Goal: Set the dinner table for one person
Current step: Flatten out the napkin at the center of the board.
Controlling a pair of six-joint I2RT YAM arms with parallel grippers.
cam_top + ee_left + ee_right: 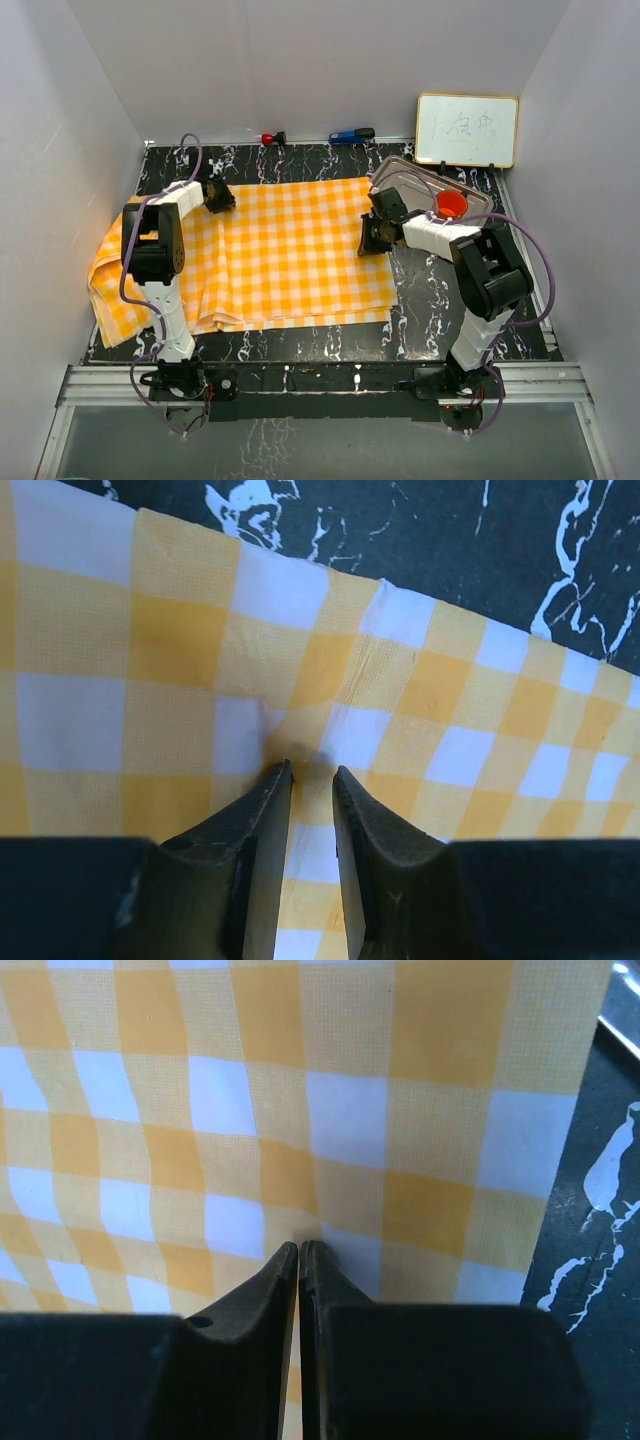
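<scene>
left gripper, jaws narrowly parted | right gripper, jaws shut | both are pinching orange-and-white checked cloth, probably for spreading over black white-veined dinner table

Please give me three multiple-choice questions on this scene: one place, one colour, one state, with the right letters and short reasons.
1. Where does the steel tray stand? A) far right of the table B) near left corner C) on the floor
2. Which colours has the checked cloth? A) blue and white B) orange and white C) green and black
3. How are the right gripper jaws? A) wide open B) shut on the cloth C) shut on a spoon
Answers: 1 A, it lies beside the whiteboard; 2 B, every view shows it; 3 B, tips meet on puckered cloth.
</scene>
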